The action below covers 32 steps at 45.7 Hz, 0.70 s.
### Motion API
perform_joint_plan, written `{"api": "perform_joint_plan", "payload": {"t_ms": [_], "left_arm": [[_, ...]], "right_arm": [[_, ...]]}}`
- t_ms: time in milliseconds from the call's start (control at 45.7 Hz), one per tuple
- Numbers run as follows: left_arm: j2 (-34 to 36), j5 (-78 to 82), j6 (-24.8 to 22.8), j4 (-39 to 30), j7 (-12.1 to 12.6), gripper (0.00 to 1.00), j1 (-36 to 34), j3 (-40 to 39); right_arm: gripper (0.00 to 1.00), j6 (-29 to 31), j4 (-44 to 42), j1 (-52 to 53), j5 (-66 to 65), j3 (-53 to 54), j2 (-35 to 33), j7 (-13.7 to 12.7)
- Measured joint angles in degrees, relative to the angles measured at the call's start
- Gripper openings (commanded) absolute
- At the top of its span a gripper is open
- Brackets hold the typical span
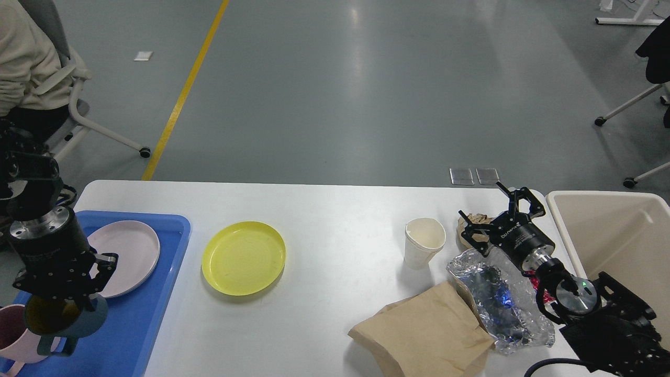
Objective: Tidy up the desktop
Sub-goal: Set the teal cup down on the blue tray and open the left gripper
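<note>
The white desktop point(335, 220) carries a yellow plate point(243, 257), a white paper cup point(424, 242), a crumpled brown paper ball point(470, 230), a silver foil wrapper point(497, 296) and a brown paper bag point(429, 332). My left gripper point(65, 301) points down over the blue tray point(152, 293) and is shut on the rim of a teal cup point(68, 319) with a yellow inside. My right gripper point(484, 201) is open, with its fingers spread just above and behind the brown paper ball.
On the blue tray lie a pink plate point(128, 256) and a pink cup point(15, 337) beside the teal cup. A beige bin point(570, 230) stands at the table's right end. A seated person point(26, 57) is at the far left.
</note>
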Motion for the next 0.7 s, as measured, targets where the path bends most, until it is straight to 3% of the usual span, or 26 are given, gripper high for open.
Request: {"api": "perform_joint_plan", "payload": {"t_ms": [153,700], "left_arm": [[0.15,-0.01,0.0,4.24,0.02,0.0,5.92,-0.99],[-0.45,-0.97,0.02,15.1,-1.07,0.0,16.32,-4.77]], "right_arm": [[1.0,0.0,0.0,0.0,0.0,0.0,0.0,0.0],[1.0,0.0,0.0,0.0,0.0,0.0,0.0,0.0]]}}
